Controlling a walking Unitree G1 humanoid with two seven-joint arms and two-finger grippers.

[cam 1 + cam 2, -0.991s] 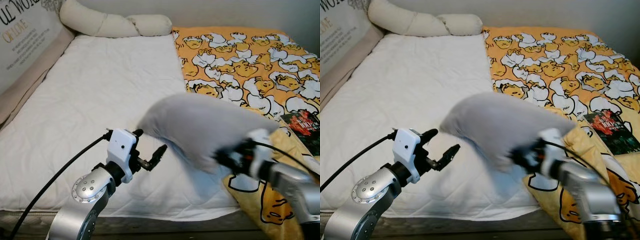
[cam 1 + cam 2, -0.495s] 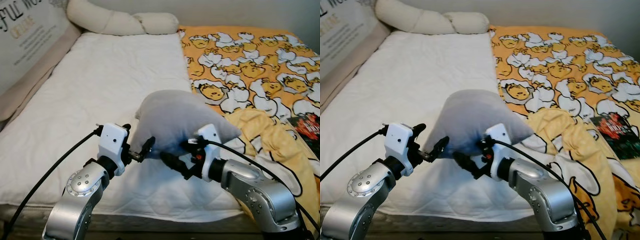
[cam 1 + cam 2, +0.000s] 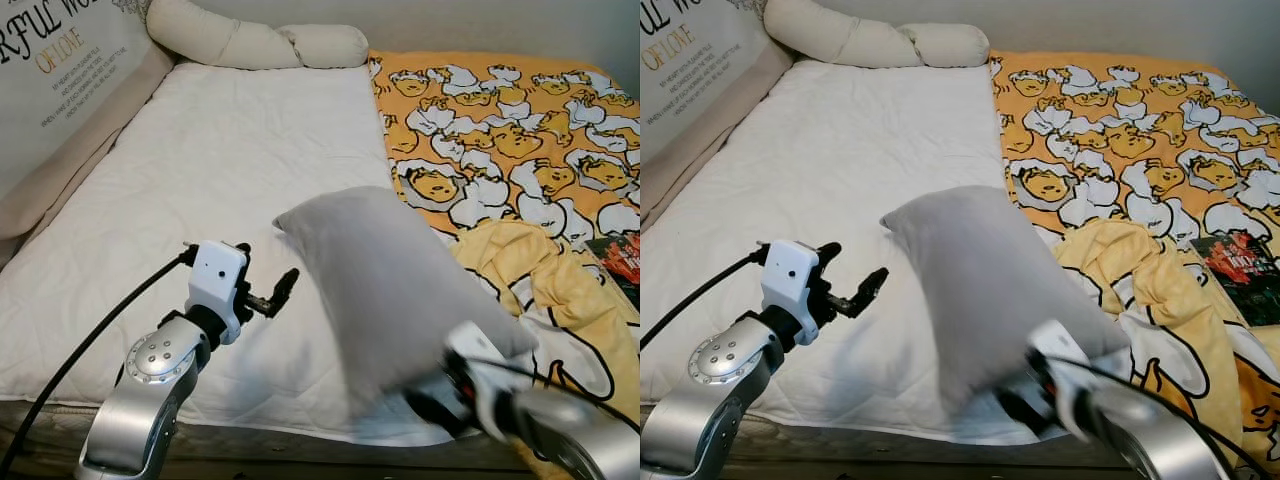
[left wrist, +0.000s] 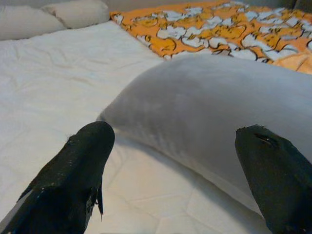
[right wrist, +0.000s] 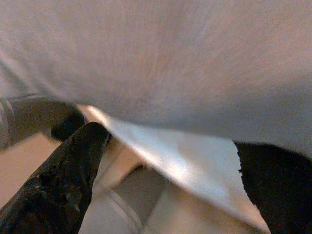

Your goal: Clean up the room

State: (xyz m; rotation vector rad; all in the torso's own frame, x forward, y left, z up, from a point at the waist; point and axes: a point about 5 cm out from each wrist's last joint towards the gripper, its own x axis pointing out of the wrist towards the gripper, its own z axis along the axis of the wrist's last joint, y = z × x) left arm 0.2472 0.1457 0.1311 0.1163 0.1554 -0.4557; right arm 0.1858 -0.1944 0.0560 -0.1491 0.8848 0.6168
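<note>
The grey pillow point(image 3: 400, 285) now lies centre frame on the white mattress point(image 3: 230, 180); half a second ago both grippers pressed against it. The left gripper point(image 3: 268, 298), fingers wide and empty, has backed off to its left. The right gripper point(image 3: 440, 400), blurred at lower right, sits at the pillow's near corner; its fingers look apart, with no grip evident. Open mattress extends toward the bolster point(image 3: 250, 42) at upper left. The yellow blanket point(image 3: 520, 140) crowds the right side, and the near bed edge is close.
</note>
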